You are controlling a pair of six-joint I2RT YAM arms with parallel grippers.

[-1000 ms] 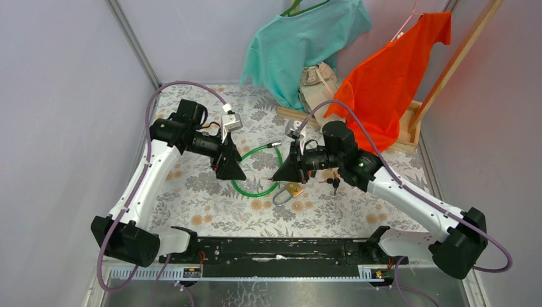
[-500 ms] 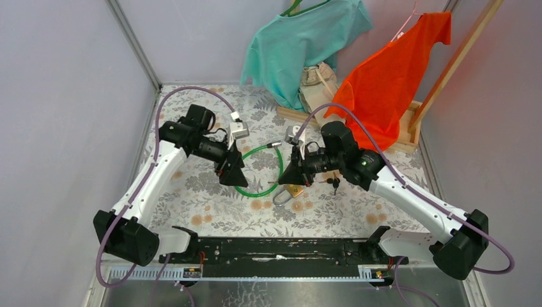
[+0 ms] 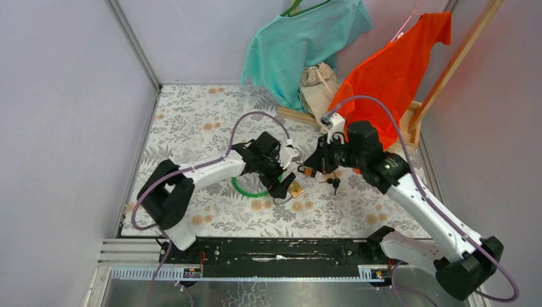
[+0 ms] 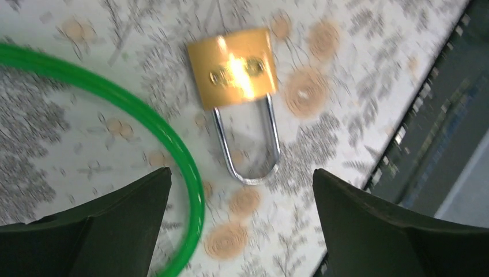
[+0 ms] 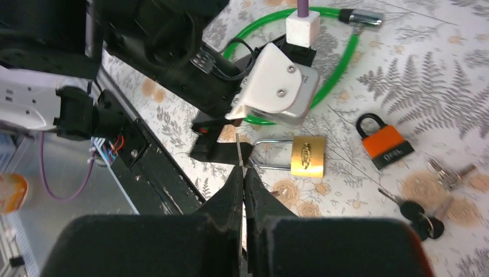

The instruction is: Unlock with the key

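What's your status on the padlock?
Left jaws open over brass padlock. Right jaws shut on key, not inserted. Green cable lies close beside it.

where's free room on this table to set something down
Bare cloth at back left, between the left wall and teal shirt; also front right, between the keys and black rail. Crowded mid-table: brass padlock, green cable, orange padlock.
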